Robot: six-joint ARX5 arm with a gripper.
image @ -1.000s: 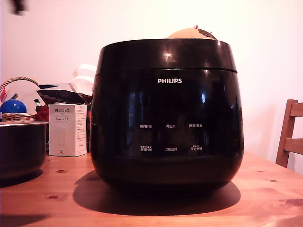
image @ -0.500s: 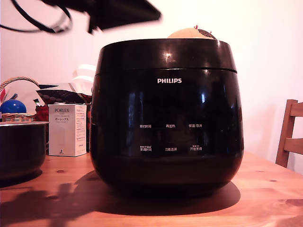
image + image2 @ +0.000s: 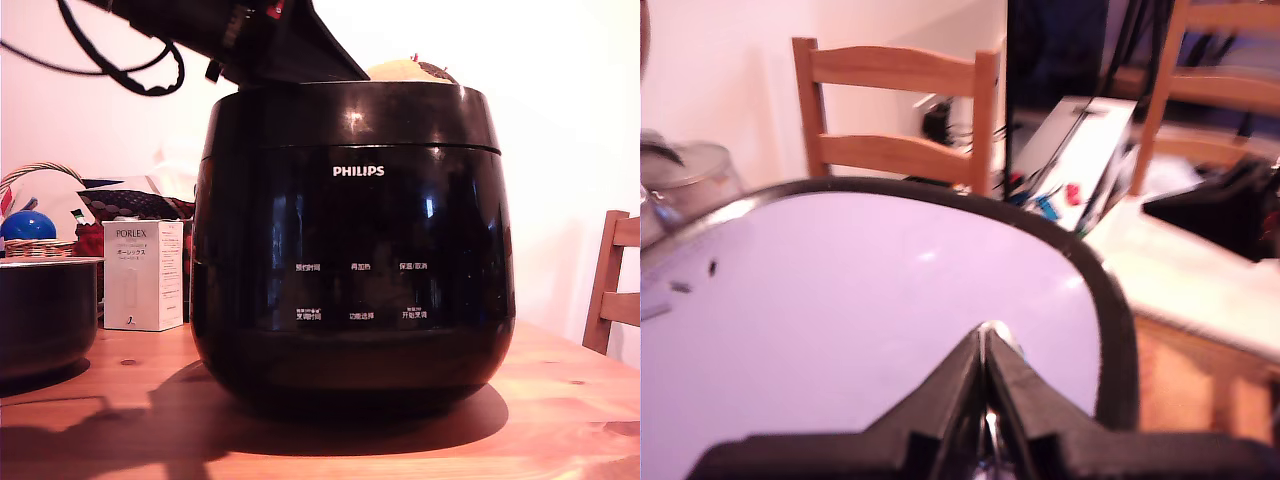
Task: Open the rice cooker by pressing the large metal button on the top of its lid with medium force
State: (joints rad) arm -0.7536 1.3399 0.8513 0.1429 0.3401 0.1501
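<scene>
The rounded, glossy black rice cooker is seen standing on a knotty wooden table, its lid down (pale and reflective in the wrist view). The matte black gripper is held over the lid top, fingers pressed together with nothing between them.

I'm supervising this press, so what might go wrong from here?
The shut claw sits at the near edge of the glossy black rice cooker's lid, and the metal button shows right at its tips; pressing off to one side may miss it. The tips may also skid on that shiny lid.
</scene>
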